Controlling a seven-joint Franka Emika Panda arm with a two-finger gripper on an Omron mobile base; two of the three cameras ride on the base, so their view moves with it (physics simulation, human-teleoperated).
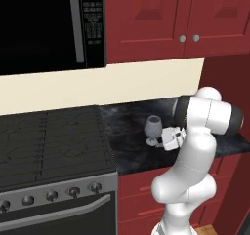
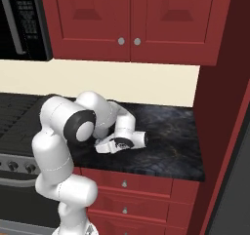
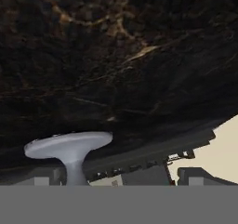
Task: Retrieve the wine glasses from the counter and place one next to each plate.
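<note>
Left base view: the tool, released, sits at a wine glass standing on the counter (beside the stove); the hand view adds the glass's round foot between the fingertips.

A small grey translucent stemmed wine glass with a rounded bowl, short stem and round foot stands upright on the black marbled stone counter with grey veining, near the counter's middle and well back from its front edge.
</note>
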